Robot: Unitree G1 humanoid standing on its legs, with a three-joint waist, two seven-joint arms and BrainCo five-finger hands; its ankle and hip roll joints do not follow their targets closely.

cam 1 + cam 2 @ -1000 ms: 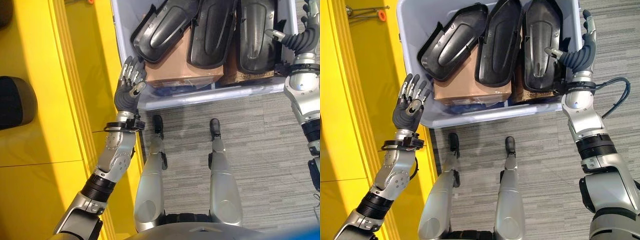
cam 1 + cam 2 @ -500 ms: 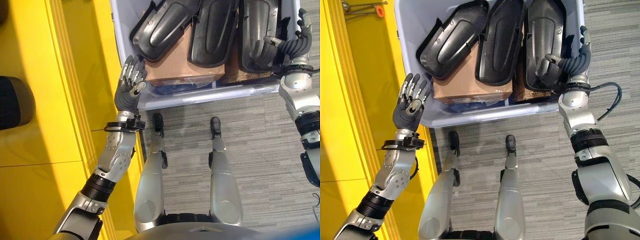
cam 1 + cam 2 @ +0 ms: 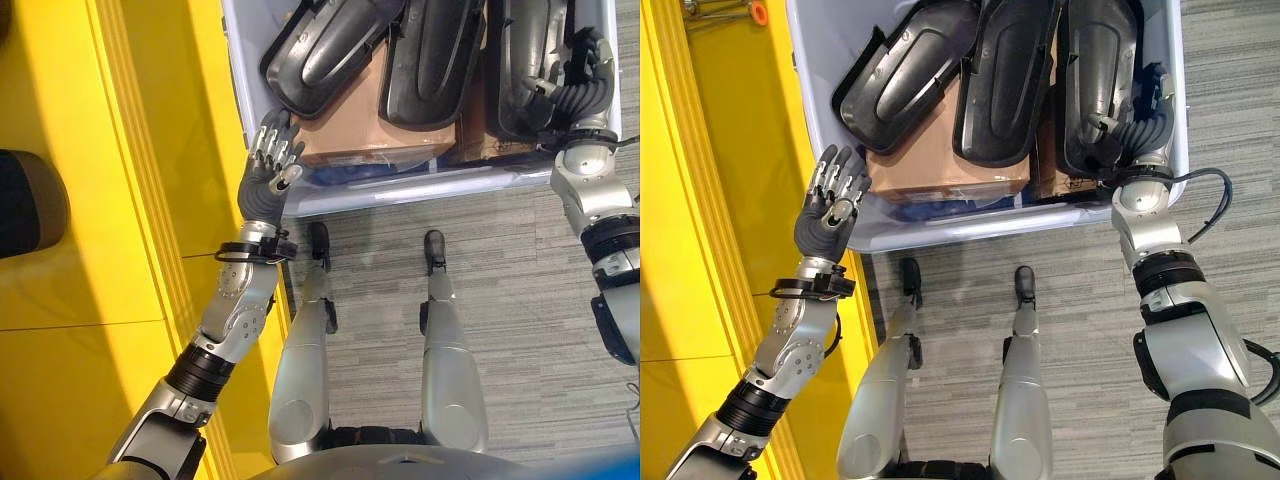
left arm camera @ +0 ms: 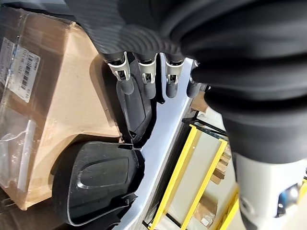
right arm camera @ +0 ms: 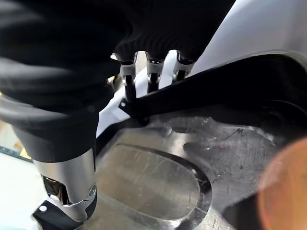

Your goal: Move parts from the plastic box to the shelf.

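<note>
The pale plastic box [image 3: 430,185] holds three black moulded parts side by side: left part [image 3: 325,50], middle part [image 3: 435,55], right part [image 3: 525,60]. They lie on cardboard cartons [image 3: 375,135]. My right hand [image 3: 1137,115] is inside the box at the right part's near right edge. In the right wrist view its fingers [image 5: 148,72] pass behind that part's rim [image 5: 158,177] while the thumb stays spread over the part's face. My left hand [image 3: 265,185] is raised at the box's near left corner, fingers straight, holding nothing. The yellow shelf [image 3: 100,200] runs along the left.
A dark rounded object [image 3: 25,205] lies on the yellow shelf at the far left. An orange-tipped item [image 3: 758,12] sits at the shelf's far end. Grey carpet [image 3: 520,300] stretches in front of the box. More yellow racking [image 4: 187,177] shows past the box in the left wrist view.
My right hand has moved from outside the box's right wall in to the right black part's edge. My left hand has stayed about where it was at the box corner.
</note>
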